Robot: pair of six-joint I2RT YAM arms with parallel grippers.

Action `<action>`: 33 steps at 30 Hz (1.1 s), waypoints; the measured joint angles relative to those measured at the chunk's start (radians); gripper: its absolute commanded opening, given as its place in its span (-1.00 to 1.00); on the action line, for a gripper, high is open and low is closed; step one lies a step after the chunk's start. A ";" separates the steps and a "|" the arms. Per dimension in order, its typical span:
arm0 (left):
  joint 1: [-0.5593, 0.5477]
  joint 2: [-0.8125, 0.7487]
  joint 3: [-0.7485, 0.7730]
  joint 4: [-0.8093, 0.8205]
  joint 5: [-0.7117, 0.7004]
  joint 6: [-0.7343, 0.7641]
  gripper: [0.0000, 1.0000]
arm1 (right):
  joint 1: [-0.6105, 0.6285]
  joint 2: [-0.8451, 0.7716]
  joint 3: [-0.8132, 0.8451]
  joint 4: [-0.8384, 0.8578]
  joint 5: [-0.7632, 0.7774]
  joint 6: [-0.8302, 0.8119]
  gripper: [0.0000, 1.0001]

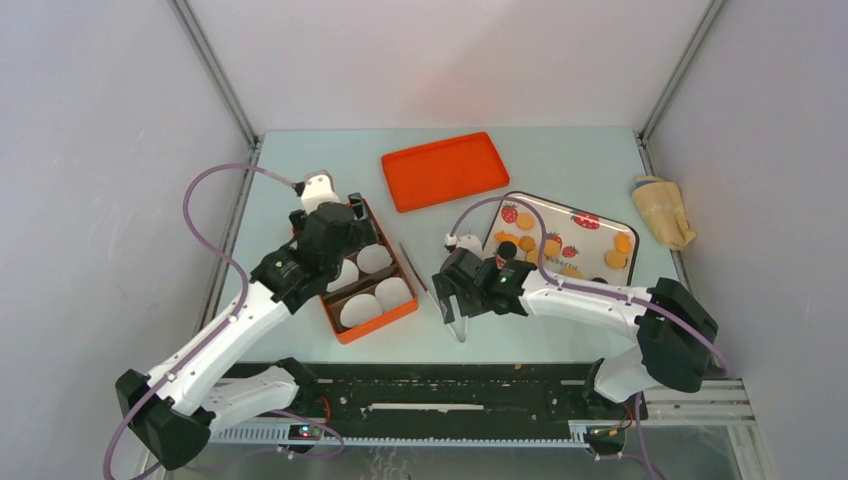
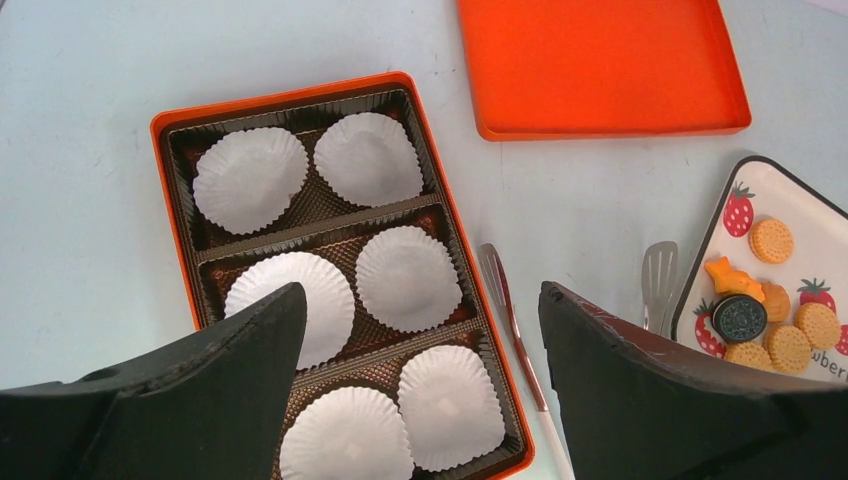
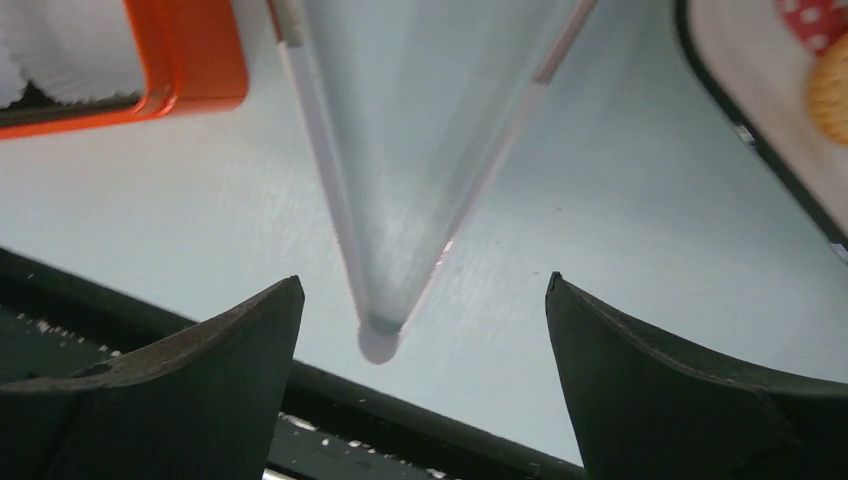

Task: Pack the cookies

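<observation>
Several round orange-yellow cookies [image 1: 525, 221] lie on a strawberry-print tray [image 1: 600, 240] at the right; the left wrist view shows cookies [image 2: 771, 240] there too. An orange box [image 1: 345, 328] holds several empty white paper cups [image 2: 405, 277]. My left gripper [image 2: 420, 290] hovers open above the box [image 2: 165, 170], holding nothing. My right gripper [image 3: 425, 285] is open just above the hinged end of a pair of tongs [image 3: 325, 170] lying on the table between box and tray. In the top view the right gripper [image 1: 452, 305] is near the table's front edge.
The box's orange lid [image 1: 445, 170] lies flat at the back centre. A yellowish cloth [image 1: 662, 208] sits at the far right edge. A dark sandwich cookie [image 2: 740, 318] lies among the others. The black front rail [image 3: 150, 310] runs just under the right gripper.
</observation>
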 measured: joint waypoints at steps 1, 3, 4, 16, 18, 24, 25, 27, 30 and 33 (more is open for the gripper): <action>-0.001 0.000 0.000 0.000 0.001 0.000 0.81 | 0.010 0.000 -0.009 0.007 -0.016 0.008 0.99; -0.003 -0.002 0.000 -0.002 0.002 0.000 0.81 | 0.023 0.006 -0.012 0.033 -0.042 0.022 0.99; -0.004 -0.004 0.000 -0.003 0.003 0.000 0.81 | 0.027 0.012 -0.011 0.052 -0.053 0.028 0.99; -0.008 -0.072 -0.036 -0.028 -0.003 -0.004 0.82 | 0.016 0.167 0.127 0.099 -0.081 0.012 0.99; -0.008 -0.072 -0.036 -0.031 -0.003 -0.005 0.82 | 0.010 0.219 0.212 0.087 -0.083 -0.005 0.99; -0.008 -0.073 -0.036 -0.042 -0.011 -0.006 0.83 | -0.016 0.311 0.346 0.041 -0.053 -0.043 0.99; -0.009 -0.074 -0.036 -0.042 -0.012 -0.006 0.83 | -0.035 0.322 0.372 0.023 -0.052 -0.055 0.99; -0.009 -0.074 -0.036 -0.042 -0.013 -0.006 0.83 | -0.087 0.334 0.421 -0.002 -0.053 -0.080 0.99; -0.009 -0.068 -0.036 -0.041 -0.014 -0.006 0.83 | -0.177 0.374 0.550 -0.041 -0.051 -0.120 0.99; -0.009 -0.047 -0.036 -0.039 -0.016 -0.006 0.83 | -0.249 0.489 0.774 -0.078 -0.048 -0.150 0.99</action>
